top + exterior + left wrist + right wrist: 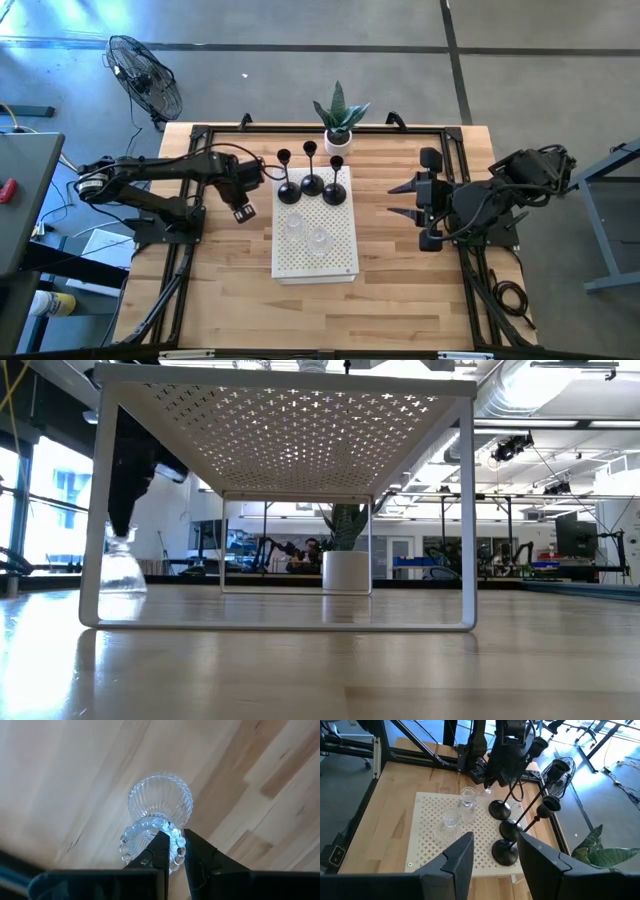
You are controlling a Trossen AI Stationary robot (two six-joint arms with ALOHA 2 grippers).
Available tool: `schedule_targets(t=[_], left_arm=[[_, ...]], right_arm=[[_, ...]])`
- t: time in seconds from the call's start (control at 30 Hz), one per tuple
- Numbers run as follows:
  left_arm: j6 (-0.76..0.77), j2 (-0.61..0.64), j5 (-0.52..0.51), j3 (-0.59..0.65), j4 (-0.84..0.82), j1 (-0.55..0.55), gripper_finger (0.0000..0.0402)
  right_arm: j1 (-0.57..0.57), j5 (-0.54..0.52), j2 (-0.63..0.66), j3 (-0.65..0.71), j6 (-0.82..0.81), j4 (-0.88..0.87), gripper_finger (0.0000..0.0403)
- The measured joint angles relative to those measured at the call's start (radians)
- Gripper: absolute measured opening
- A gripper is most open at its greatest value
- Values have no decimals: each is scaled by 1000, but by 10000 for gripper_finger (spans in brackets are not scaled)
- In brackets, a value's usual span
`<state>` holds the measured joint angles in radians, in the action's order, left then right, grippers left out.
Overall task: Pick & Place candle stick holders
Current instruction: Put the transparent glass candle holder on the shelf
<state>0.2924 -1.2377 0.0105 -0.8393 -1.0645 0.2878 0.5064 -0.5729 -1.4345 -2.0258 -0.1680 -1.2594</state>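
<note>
Scene: A two-arm robot works at a wooden table [400,300] where a white perforated stand [340,262] carries three black candle stick holders [312,184] along its far edge and two clear glass ones [318,240] nearer its middle.

Piece in hand: A third clear glass holder [160,802] stands on the bare wood just off the stand's left side, seen at table height beside the stand's leg.

Left gripper: The left gripper [172,851] comes down on this piece from above, its fingers [161,852] drawn close together and pinching the beaded rim of the cup; the grip looks freshly made, and the base appears to rest on the wood.

How it will handle: Ribbed glass of this kind is likely stiff, smooth and easily chipped, and fairly light. The beaded rim gives the fingers a lip to bite on, but only one side of it is caught, so the piece may tilt when raised. A slow, straight lift seems wise.

Left arm pose: Stretched from its base toward the stand, wrist bent down over the glass.

Right gripper: The right gripper [495,852] waits over the table's right side, fingers spread and empty, facing the stand.

Backdrop: A green plant in a white pot [340,125] sits behind the stand.
</note>
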Motion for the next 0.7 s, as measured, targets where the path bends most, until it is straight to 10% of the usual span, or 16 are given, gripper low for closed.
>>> schedule_targets(t=[0.7], left_arm=[[57, 159, -14, -244, -455, 0, 13]], right_arm=[[0, 60, 0, 0, 98, 113, 144]])
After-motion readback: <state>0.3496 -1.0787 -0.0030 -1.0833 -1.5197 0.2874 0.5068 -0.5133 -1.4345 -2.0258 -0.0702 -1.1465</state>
